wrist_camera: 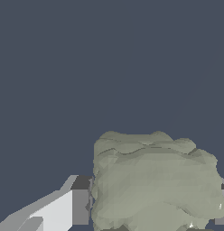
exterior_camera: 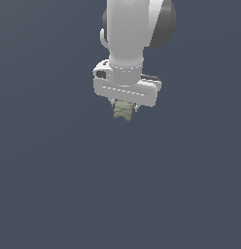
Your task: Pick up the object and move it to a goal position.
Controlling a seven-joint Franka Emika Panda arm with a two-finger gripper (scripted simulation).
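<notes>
The object [exterior_camera: 123, 110] is a small olive-green lumpy item with stacked ridges. It hangs just below my white gripper [exterior_camera: 124, 107] in the exterior view, near the top middle of the picture. In the wrist view the object [wrist_camera: 154, 180] fills the space between my two fingers [wrist_camera: 80, 205], which press on its sides. The gripper is shut on it and holds it in the air, with no surface touching it. The upper part of the object is hidden by the gripper body in the exterior view.
Only a plain dark blue-grey background [exterior_camera: 54, 185] shows around and below the arm. No goal marker shows in either view.
</notes>
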